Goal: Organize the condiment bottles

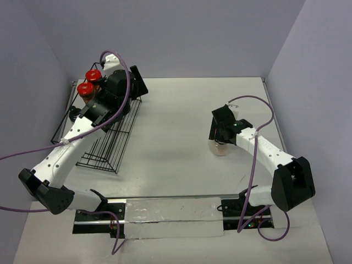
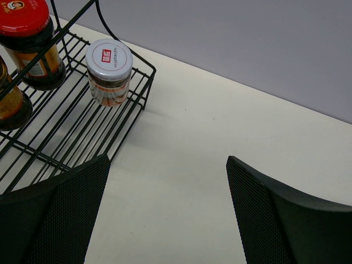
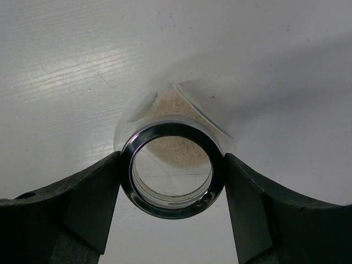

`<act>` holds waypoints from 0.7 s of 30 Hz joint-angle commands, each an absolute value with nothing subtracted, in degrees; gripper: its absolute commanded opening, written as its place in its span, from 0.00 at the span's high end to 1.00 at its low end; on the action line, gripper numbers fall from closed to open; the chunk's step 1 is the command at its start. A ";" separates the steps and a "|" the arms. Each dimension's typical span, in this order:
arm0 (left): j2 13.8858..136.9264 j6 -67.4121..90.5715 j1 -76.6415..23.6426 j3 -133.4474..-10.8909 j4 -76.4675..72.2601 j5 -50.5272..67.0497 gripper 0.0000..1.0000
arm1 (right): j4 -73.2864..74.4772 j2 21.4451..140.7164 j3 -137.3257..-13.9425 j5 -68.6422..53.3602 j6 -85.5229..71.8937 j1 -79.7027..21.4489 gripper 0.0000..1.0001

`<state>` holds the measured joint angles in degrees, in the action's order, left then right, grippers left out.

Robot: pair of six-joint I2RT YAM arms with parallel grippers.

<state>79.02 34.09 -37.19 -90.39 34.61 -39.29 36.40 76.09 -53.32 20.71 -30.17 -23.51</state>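
Two red-lidded condiment bottles [image 1: 91, 81] stand at the far end of the black wire rack [image 1: 104, 148]. In the left wrist view one red-lidded jar [image 2: 25, 27] and a silver-lidded jar [image 2: 110, 71] stand on the rack [image 2: 71, 137], and a second dark jar [image 2: 8, 104] shows at the left edge. My left gripper [image 2: 168, 165] hangs open over bare table just right of the rack. My right gripper [image 3: 172, 165] is shut on the chrome-ringed neck of a clear beige-filled jar [image 3: 176, 110], which is at centre right on the table [image 1: 221, 147].
Purple cables [image 1: 124, 88] loop over both arms. A metal rail with a shiny plate [image 1: 165, 212] runs along the near edge between the arm bases. Grey walls close in the table [image 1: 176, 126] on three sides.
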 commanded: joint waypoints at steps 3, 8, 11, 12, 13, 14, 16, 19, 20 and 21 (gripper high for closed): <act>78.03 34.47 -37.62 -91.14 35.13 -41.61 0.05 | 38.87 74.58 -57.80 23.85 -30.05 -27.80 0.57; 80.17 35.55 -37.70 -93.49 39.77 -43.52 0.05 | 40.46 75.18 -66.50 25.40 -31.54 -36.55 0.65; 80.68 34.94 -37.04 -93.67 41.39 -44.43 0.04 | 38.38 78.47 -71.12 24.59 -31.54 -42.39 0.65; 80.48 33.67 -35.64 -93.14 41.12 -43.16 0.04 | 37.31 80.53 -72.06 23.99 -31.14 -43.46 0.65; 80.29 33.57 -34.24 -92.99 41.55 -42.18 0.04 | 37.01 82.25 -74.54 23.88 -30.90 -44.14 0.65; 80.12 34.06 -32.31 -93.15 42.63 -40.72 0.04 | 37.00 84.92 -76.81 23.87 -30.57 -44.74 0.65; 78.93 34.89 -27.36 -92.90 44.20 -38.05 0.05 | 37.00 89.04 -80.07 23.12 -29.97 -46.05 0.65; 75.59 34.78 -24.21 -89.37 42.34 -33.25 0.05 | 36.21 94.64 -85.77 21.72 -29.84 -47.59 0.62; 74.53 34.99 -23.71 -88.12 41.83 -32.74 0.05 | 36.46 97.26 -87.39 21.75 -29.88 -48.25 0.62; 73.85 35.42 -23.31 -87.55 41.82 -32.47 0.05 | 36.70 99.36 -89.14 21.97 -30.02 -48.81 0.62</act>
